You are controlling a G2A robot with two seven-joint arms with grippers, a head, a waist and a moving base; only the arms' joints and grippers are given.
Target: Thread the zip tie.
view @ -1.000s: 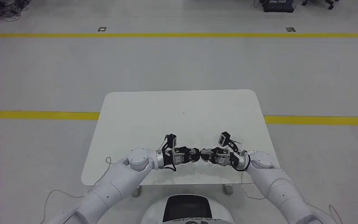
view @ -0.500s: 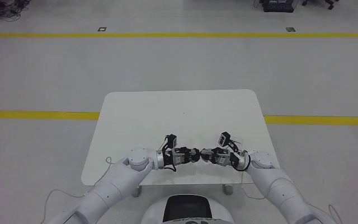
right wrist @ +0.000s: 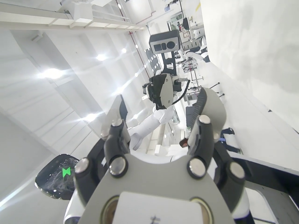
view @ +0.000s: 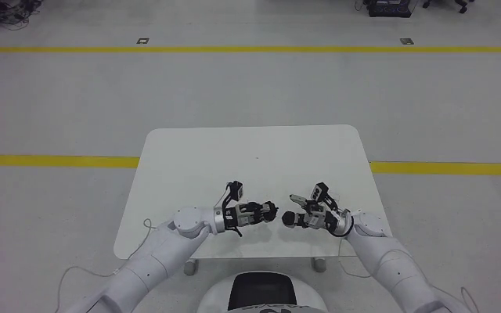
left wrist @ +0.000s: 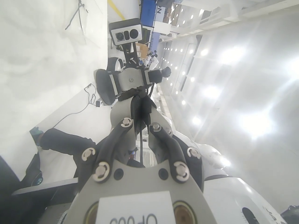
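My left gripper (view: 272, 210) hangs over the near middle of the white table (view: 250, 152), shut on a black zip tie (left wrist: 139, 109) that stands out between its fingers (left wrist: 121, 111). In the left wrist view the left gripper (left wrist: 140, 93) points at the right one (left wrist: 130, 80), which faces it a short way off. My right gripper (view: 290, 208) is open a small gap away from the left, level with it. In the right wrist view the right gripper (right wrist: 162, 99) holds nothing between its spread fingers (right wrist: 208, 103). The left gripper (right wrist: 161, 92) shows beyond them.
The table top around the grippers is white, with a clear bag of thin black ties by the right gripper. A yellow floor line (view: 70, 160) runs behind the table on both sides. A thin cable (view: 149, 225) hangs by the table's near left edge.
The two grippers were tip to tip. The right one has now opened and they stand apart, the left arm drawn back slightly to the left with the zip tie.
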